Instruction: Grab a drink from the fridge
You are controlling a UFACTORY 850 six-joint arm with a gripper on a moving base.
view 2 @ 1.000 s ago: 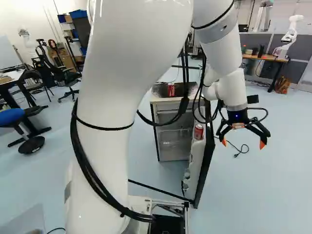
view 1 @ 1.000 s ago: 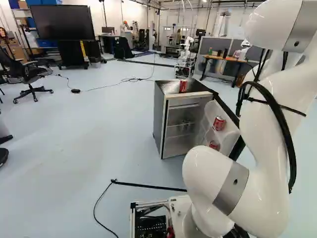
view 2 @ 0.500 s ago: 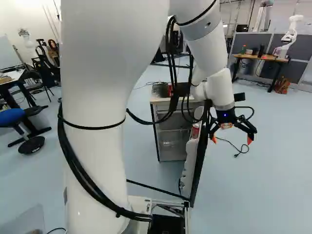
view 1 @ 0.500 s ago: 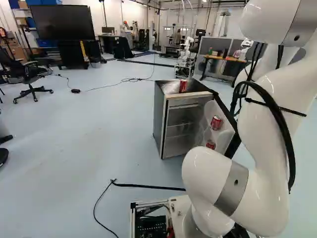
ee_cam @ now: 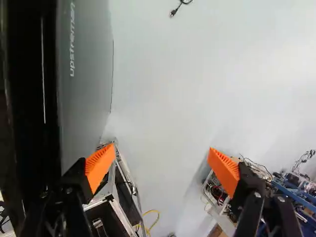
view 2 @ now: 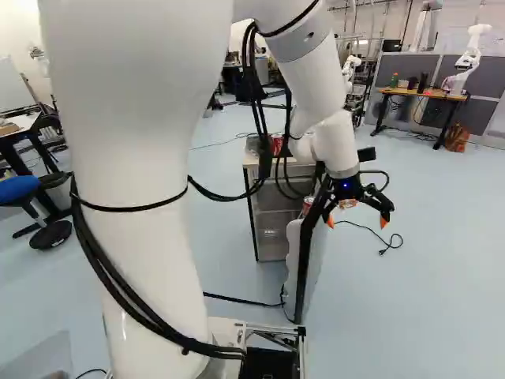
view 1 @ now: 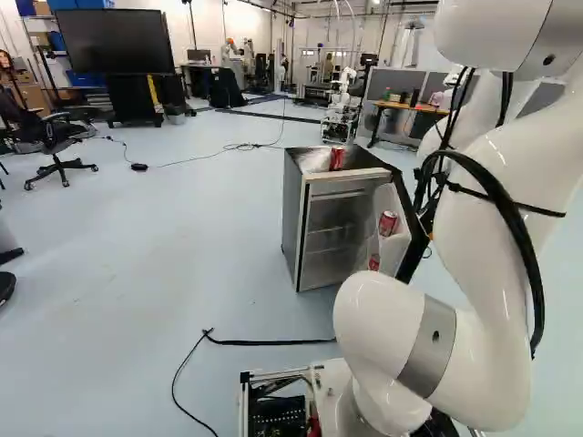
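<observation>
The gripper [view 2: 357, 223] stands with its fingers wide apart, nothing between them, just right of the mini fridge's [view 1: 296, 223] open door [view 2: 302, 272]; whether they touch is unclear. Two red drink cans sit in the door shelves, the upper [view 1: 388, 223] plain, the lower [view 1: 374, 262] partly hidden, while a third [view 1: 337, 157] stands on top.
</observation>
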